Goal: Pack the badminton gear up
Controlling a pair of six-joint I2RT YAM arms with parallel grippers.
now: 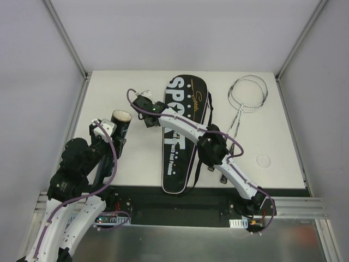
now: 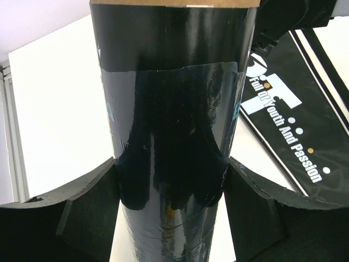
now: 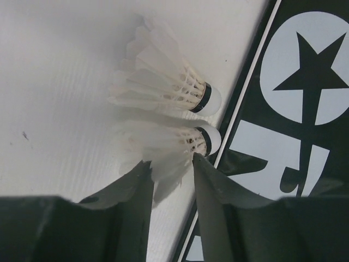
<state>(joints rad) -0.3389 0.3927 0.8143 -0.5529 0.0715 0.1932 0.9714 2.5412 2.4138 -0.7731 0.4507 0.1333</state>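
Note:
My left gripper is shut on the long black tube and holds it with its open end up at the table's left. My right gripper reaches to the far left of the black SPORT bag and is closing on the feather skirt of the nearer white shuttlecock. A second shuttlecock lies on the table just beyond it. Two silver rackets lie stacked at the far right, heads away from me.
The bag lies lengthwise in the table's middle, and its strap loops out at the right under my right arm. A small clear round lid lies at the right. Walls close in the table's left, far and right sides.

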